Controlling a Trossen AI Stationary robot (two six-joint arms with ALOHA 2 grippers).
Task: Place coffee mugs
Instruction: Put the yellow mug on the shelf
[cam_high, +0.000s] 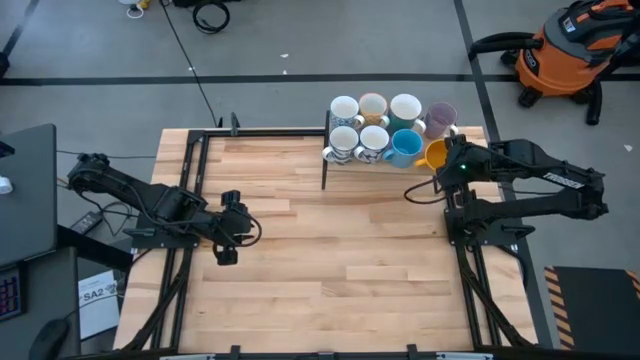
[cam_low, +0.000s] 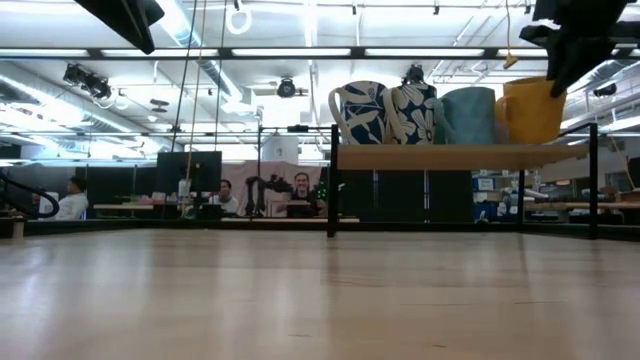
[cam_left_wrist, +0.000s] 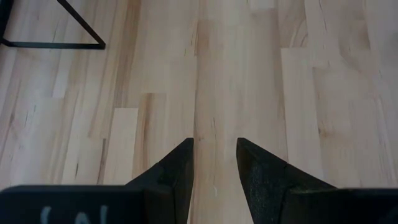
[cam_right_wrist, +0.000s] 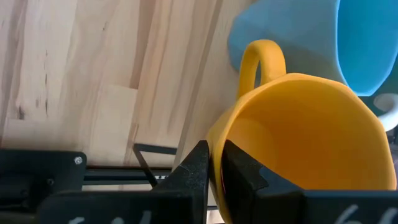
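Several coffee mugs stand in two rows on a raised black-framed shelf (cam_high: 390, 128) at the table's far edge: white (cam_high: 344, 108), tan (cam_high: 373, 106), dark green (cam_high: 405, 107) and purple (cam_high: 440, 118) behind, two dark-patterned (cam_high: 343, 143) (cam_high: 373, 143) and the blue mug (cam_high: 405, 147) in front. The yellow mug (cam_high: 434, 154) is at the front row's right end beside the blue mug (cam_right_wrist: 292, 43). My right gripper (cam_high: 442, 162) is shut on it. My left gripper (cam_high: 248, 230) hovers open over bare wood at the table's left, far from the mugs. My right gripper (cam_right_wrist: 214, 167) pinches the yellow mug's wall at the rim (cam_right_wrist: 217, 134), on the side near its handle (cam_right_wrist: 261, 59). One finger (cam_right_wrist: 242, 177) is inside the mug and one (cam_right_wrist: 196, 171) outside. The fingers come from above, slanting in from the table's right. The mug (cam_low: 530, 110) is upright, its base level with the shelf top.
The shelf's black posts (cam_low: 333, 180) and frame (cam_high: 324, 160) rise from the table in front of the mugs. Wide bare wood (cam_high: 340, 260) lies between the two arms. People sit at desks (cam_low: 230, 200) in the room beyond. An orange vacuum (cam_high: 570, 55) stands off the table.
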